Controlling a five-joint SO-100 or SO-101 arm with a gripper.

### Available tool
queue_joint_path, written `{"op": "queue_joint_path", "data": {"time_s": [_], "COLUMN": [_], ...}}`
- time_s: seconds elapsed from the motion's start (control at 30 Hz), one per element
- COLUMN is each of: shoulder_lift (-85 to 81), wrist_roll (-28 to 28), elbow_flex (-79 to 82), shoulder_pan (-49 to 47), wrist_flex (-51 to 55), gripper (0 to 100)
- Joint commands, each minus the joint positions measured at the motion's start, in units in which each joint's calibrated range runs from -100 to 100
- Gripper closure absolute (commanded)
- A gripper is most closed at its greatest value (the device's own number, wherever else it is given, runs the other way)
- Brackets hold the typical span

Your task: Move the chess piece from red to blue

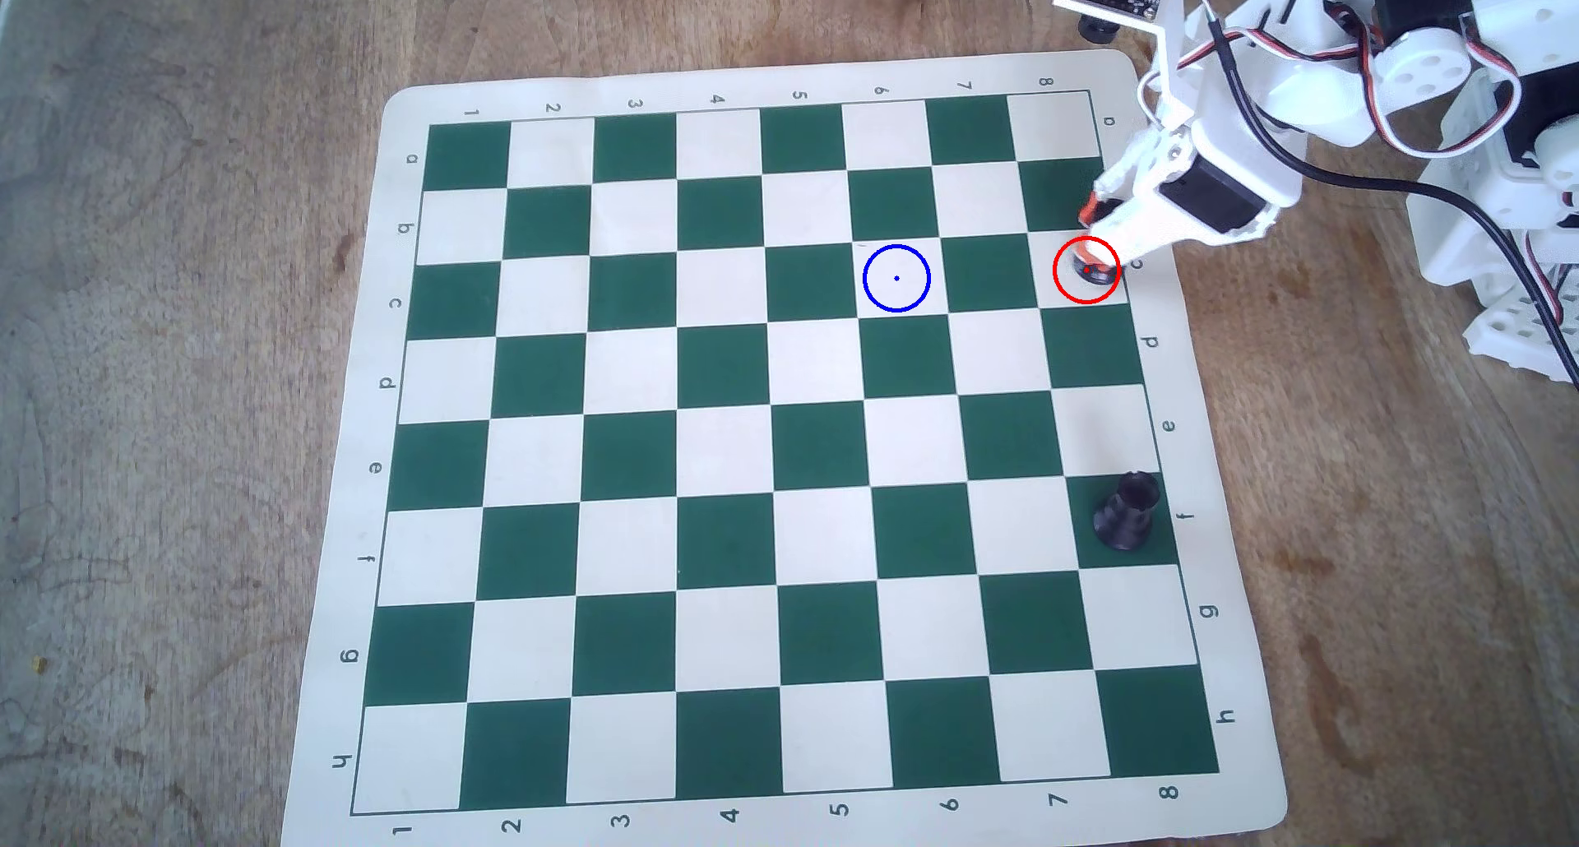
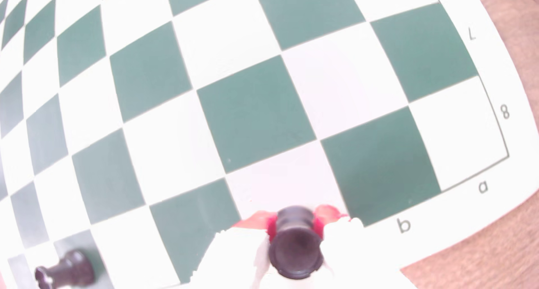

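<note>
The chess piece (image 1: 1098, 273) is small and black and stands inside the red circle (image 1: 1056, 271) on the board's right edge, mostly hidden under the gripper in the overhead view. My gripper (image 1: 1089, 245) reaches down over it from the upper right. In the wrist view my gripper (image 2: 295, 226) has its red fingertips (image 2: 271, 229) pressed on both sides of the chess piece (image 2: 295, 248) at its waist. The blue circle (image 1: 896, 277) lies two squares to the left in the same row, with nothing on it.
A stockier black piece (image 1: 1126, 512) stands on a green square three rows below the red circle; it also shows in the wrist view (image 2: 65, 270). The green-and-white chessboard mat (image 1: 598, 386) lies on a wooden table. The white arm base (image 1: 1504, 172) and cables stand at the upper right.
</note>
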Motion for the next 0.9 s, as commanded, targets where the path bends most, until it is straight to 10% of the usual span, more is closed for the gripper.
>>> {"op": "queue_joint_path", "data": {"time_s": [0.0, 0.33, 0.87], "shoulder_lift": [-3.69, -0.13, 33.92], "wrist_roll": [-0.73, 0.1, -1.07], "elbow_flex": [-13.66, -49.39, -51.65], "shoulder_pan": [-0.77, -0.69, -1.94], "wrist_flex": [11.2, 30.69, 5.71], "gripper": [100, 99, 99]}}
